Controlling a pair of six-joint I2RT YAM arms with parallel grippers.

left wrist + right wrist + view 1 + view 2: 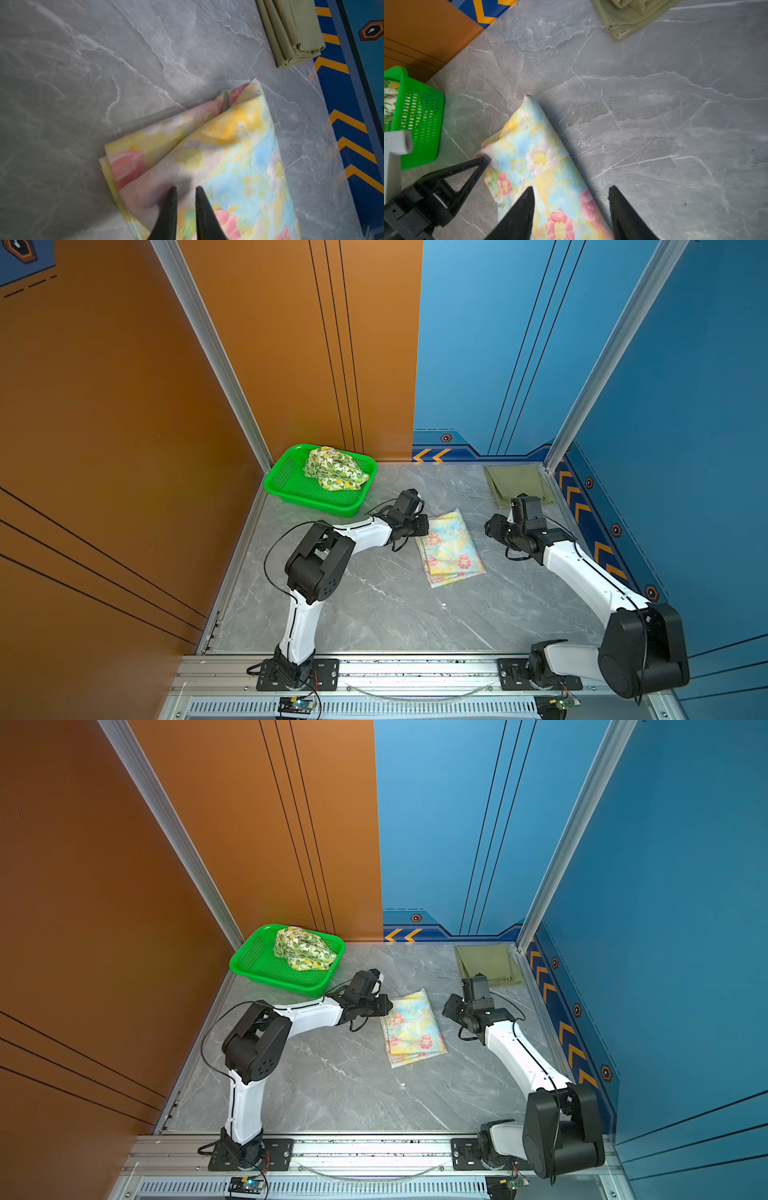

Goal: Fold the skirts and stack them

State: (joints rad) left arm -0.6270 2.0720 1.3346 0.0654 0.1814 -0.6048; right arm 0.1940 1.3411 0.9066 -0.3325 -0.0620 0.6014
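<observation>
The pastel blue-yellow skirt with pink flowers [451,549] [413,1029] lies folded mid-table. My left gripper [424,524] [186,188] is at its far left corner, tips low over the cloth [228,155], jaws a narrow gap apart with nothing pinched. My right gripper [490,526] [571,187] stands open by the skirt's far right edge, one finger over the cloth [542,158], the other over bare table. The olive-green skirt [519,485] [295,31] lies folded in the far right corner. The lemon-print skirt [334,475] [303,955] sits crumpled in the basket.
The bright green perforated basket [291,489] [419,116] stands at the far left corner against the orange wall. A blue wall with orange chevrons [582,510] borders the table on the right. Grey marble table [374,605] stretches toward the arm bases.
</observation>
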